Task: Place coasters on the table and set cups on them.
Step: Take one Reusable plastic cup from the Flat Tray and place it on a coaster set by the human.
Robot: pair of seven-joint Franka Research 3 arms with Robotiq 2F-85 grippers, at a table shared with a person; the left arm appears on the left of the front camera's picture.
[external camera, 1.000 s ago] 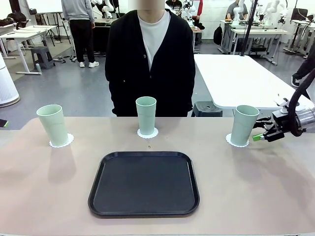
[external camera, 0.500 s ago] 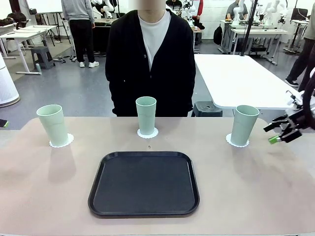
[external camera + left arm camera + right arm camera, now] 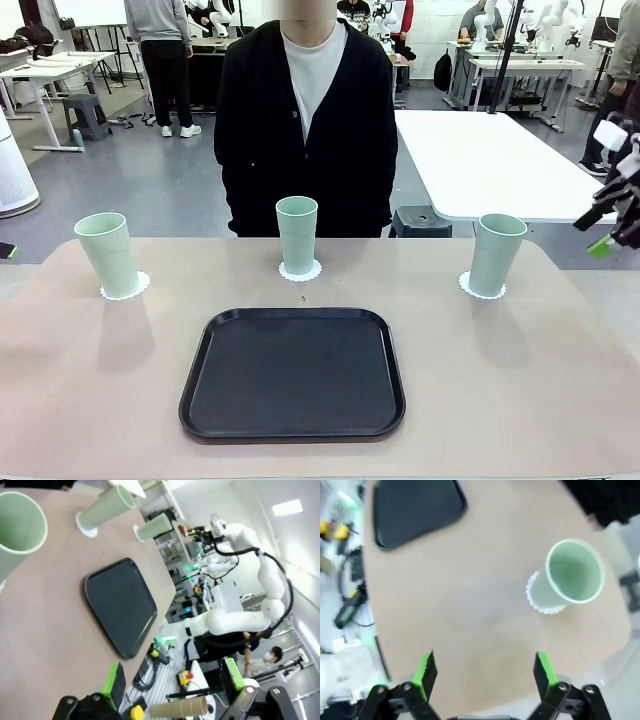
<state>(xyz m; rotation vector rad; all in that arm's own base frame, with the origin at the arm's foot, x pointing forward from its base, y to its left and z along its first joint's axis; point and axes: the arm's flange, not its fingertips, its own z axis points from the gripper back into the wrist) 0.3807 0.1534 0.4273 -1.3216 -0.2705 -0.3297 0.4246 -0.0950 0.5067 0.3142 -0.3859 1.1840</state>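
Beige tabletop (image 3: 560, 400) carries three cups, each upright on its own coaster: left cup (image 3: 108, 254), middle cup (image 3: 297, 234), right cup (image 3: 496, 254) on its coaster (image 3: 481, 291). By my judgement the task looks finished. From the right cup, the right tool (image 3: 608, 234) hangs at about 3 o'clock, raised off the tabletop edge, fingers apart and empty. Left tool (image 3: 172, 682) also gapes empty, the left cup (image 3: 19, 534) at its 3 o'clock.

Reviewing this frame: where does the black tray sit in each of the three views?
Front view: black tray at centre, near side of the table.
Left wrist view: tilted, at centre-left.
Right wrist view: cut off at the top-left corner.
Shared landmark: the rightmost cup on its coaster, also and.
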